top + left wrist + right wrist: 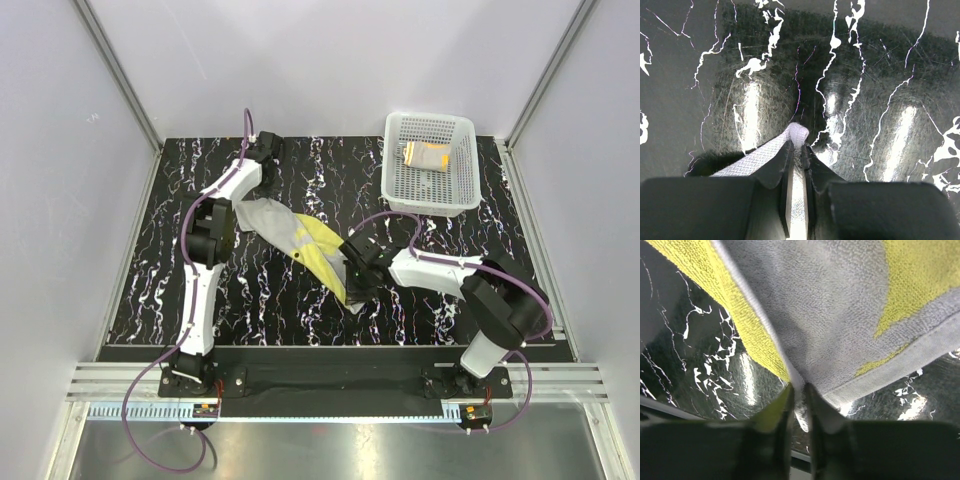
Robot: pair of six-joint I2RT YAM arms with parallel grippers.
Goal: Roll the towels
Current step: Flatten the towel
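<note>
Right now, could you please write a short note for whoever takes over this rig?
Left gripper: shut on a grey corner of the yellow towel.
Right gripper: shut on the towel's opposite end.
Yellow towel: stretched between the two grippers, not rolled.
Orange towel: lies bundled in the basket, so it appears done.
Left to do: roll the yellow towel.
</note>
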